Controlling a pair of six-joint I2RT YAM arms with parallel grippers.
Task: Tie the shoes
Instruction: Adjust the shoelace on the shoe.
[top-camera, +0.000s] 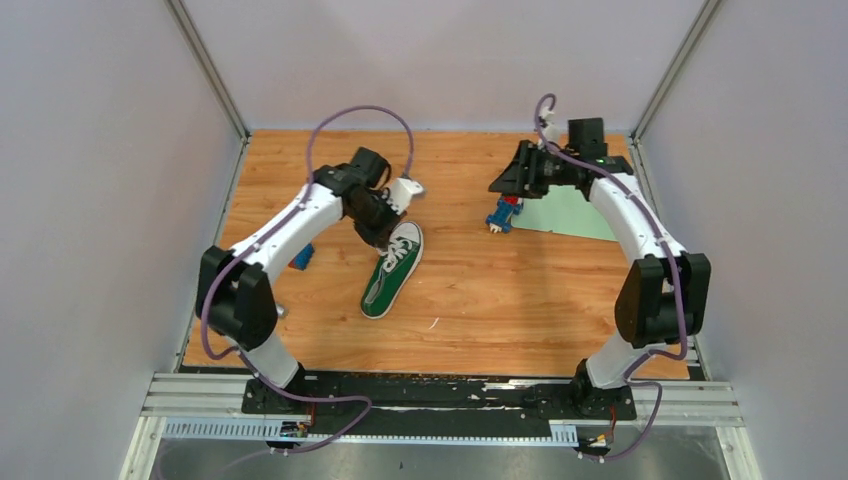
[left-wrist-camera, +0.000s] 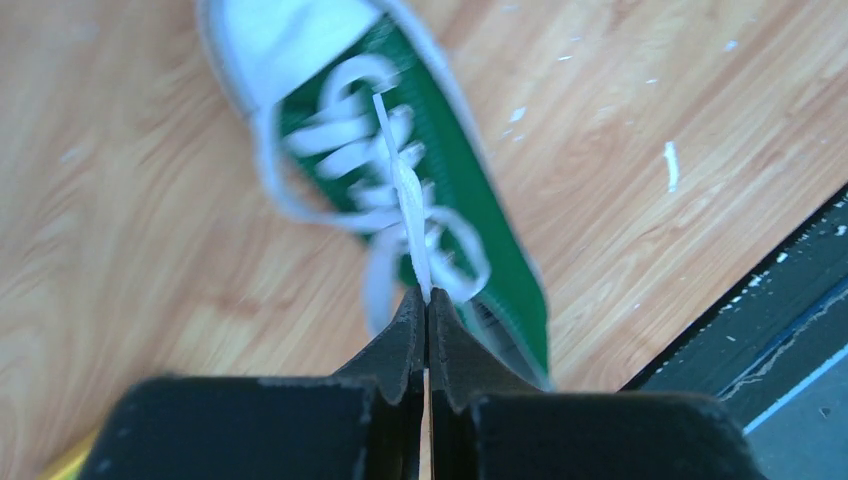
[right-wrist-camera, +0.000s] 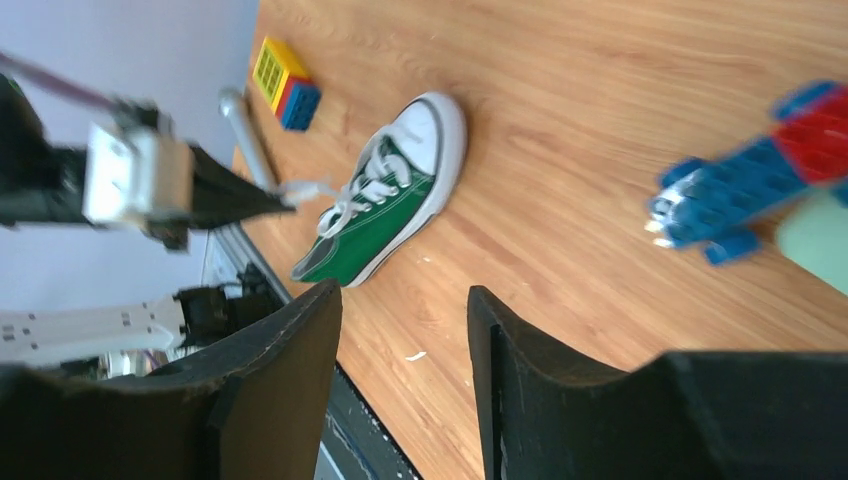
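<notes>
Overhead and wrist views, lace pinch. The shoe, green with a white toe cap, lies on its sole left of centre on the wooden table, toe towards the far wall and heel towards the arm bases. The left arm rises from its base, bends at the elbow and reaches inward, its wrist tipped down over the toe end. The left gripper has its fingers pressed together on one strand of white lace, which runs taut from the eyelets up to the fingertips. The right arm arches to the far right of the table, wrist turned towards the shoe. The right gripper stands spread and empty, above a blue and red toy beside a pale green sheet. A multicoloured block lies near the left arm.
</notes>
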